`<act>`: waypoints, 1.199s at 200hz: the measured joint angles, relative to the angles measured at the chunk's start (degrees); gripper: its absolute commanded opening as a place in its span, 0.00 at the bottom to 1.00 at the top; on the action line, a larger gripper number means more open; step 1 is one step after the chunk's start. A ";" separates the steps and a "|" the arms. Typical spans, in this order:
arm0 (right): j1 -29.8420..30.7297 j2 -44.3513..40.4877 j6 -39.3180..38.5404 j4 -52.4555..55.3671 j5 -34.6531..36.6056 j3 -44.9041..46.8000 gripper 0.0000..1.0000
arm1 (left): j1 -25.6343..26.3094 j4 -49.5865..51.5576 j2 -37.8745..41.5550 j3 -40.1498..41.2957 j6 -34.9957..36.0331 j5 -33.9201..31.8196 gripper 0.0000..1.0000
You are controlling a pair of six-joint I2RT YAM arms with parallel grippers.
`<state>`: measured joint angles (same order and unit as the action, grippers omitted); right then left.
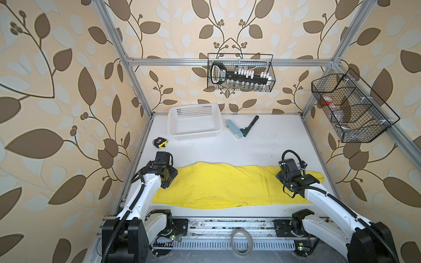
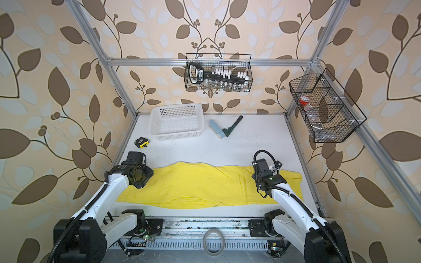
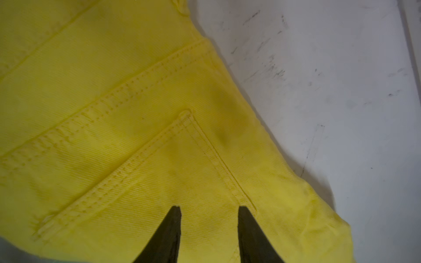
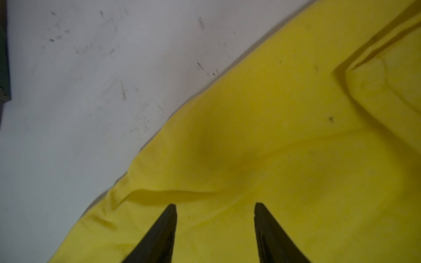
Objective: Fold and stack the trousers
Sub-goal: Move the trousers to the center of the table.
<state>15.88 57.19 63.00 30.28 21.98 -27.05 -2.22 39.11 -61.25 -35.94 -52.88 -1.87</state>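
Your trousers lie flat across the near part of the table, long axis side to side. The pocket end is by your left gripper, leg ends toward your right gripper. Both have jaws partly apart over the cloth, gripping nothing. One arm per end, I'd guess to set up an end-to-end fold.

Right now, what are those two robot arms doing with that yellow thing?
The robot is folding yellow trousers. They lie in one long strip across the white table. The left gripper hangs open over the pocket end, the right gripper open over the leg end. Neither is holding the cloth.
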 measured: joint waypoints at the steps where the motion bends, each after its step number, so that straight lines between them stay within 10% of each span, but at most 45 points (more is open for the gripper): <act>1: 0.00 0.13 0.00 -0.11 0.00 0.07 0.58 | 0.02 -0.26 -0.26 0.09 -0.02 0.02 0.40; 169: -5.55 25.33 -11.69 -15.08 -7.30 -10.14 0.67 | -1.64 -9.11 -20.74 -5.53 4.87 -1.16 0.40; 240: -20.57 12.63 -23.78 -7.23 -9.75 -12.33 0.76 | -1.53 -8.44 -21.62 -11.80 7.34 -2.27 0.49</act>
<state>-4.69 69.82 39.22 23.05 12.23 -39.38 -3.75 30.68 -82.87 -47.75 -45.54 -4.14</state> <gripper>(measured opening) 0.751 0.478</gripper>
